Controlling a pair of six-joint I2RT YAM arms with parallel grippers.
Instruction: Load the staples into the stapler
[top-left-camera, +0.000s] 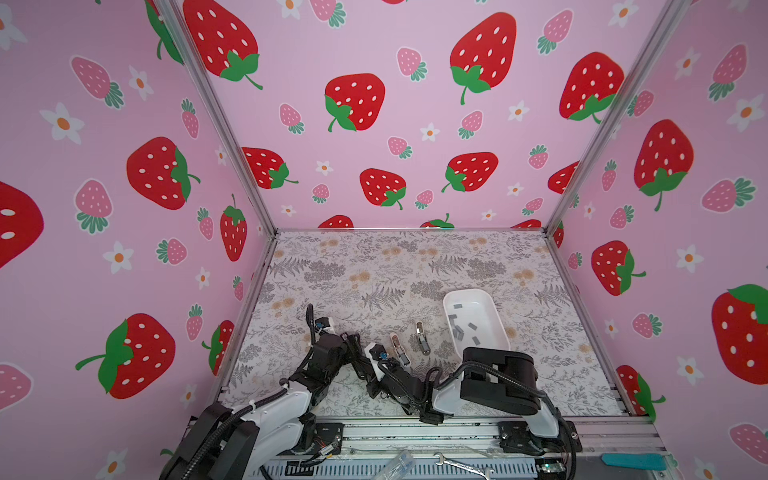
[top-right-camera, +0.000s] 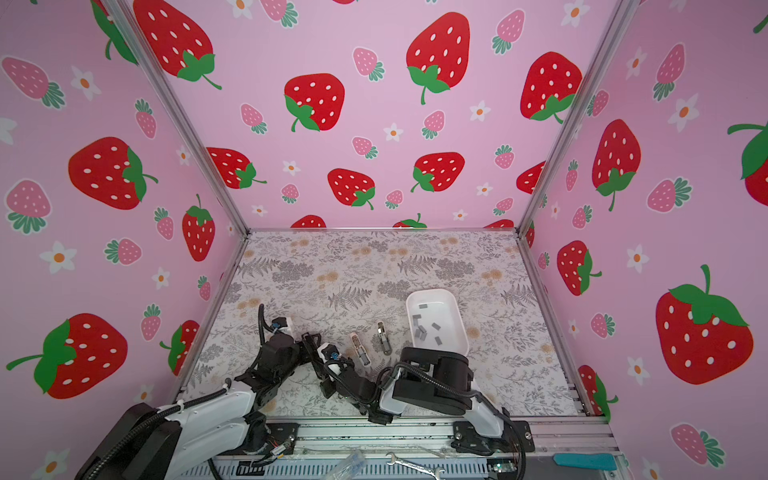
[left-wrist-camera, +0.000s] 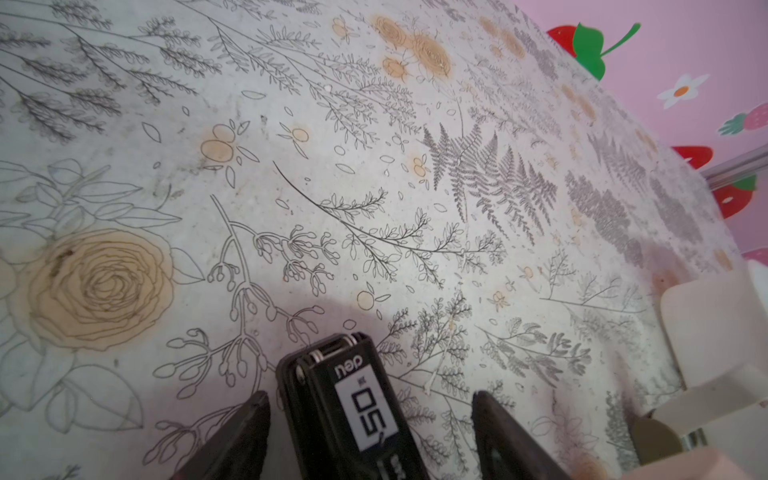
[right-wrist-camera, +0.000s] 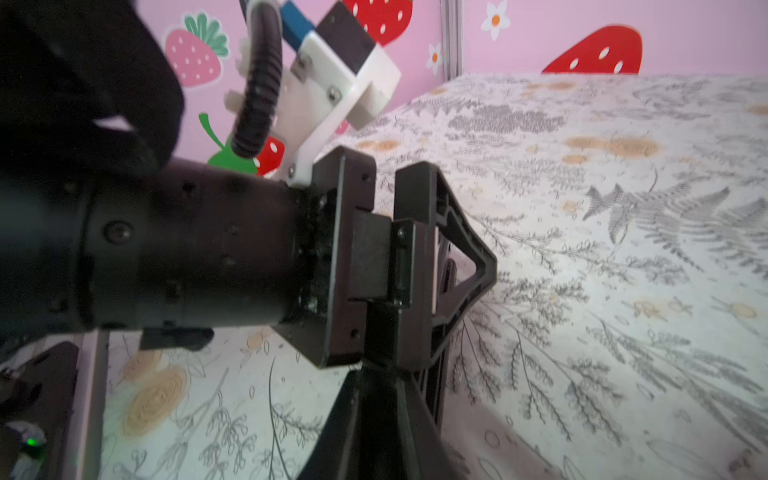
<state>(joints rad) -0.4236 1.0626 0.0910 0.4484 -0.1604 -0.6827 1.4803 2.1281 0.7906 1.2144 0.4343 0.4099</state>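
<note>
While the left claw (left-wrist-camera: 370, 395) stands wide, its fingers (left-wrist-camera: 249, 436) straddle the black stapler (left-wrist-camera: 353, 415). There's a clear gap on one side, so it's around the stapler, not clamped on it.

Over to the right claw (right-wrist-camera: 370, 386): drawn almost completely together, no gap showing. Whether anything thin sits between the tips, I can't tell. Dead ahead of it, filling its wrist view, is the left claw's own body, and that's what stands in the way.

The staples (top-left-camera: 459, 330) are well apart from both claws, off behind the right claw, loose in the white tray (top-left-camera: 478, 305). The right arm's elbow (top-left-camera: 498, 374) covers the tray's near end in both top views. Between tray and claws, two small staplers (top-left-camera: 400, 349) lie on the floral table (top-left-camera: 374, 270).

Only the top views show the tray and the staples. Only the left wrist view shows the black stapler clearly; from above, the wrists partly hide it.
</note>
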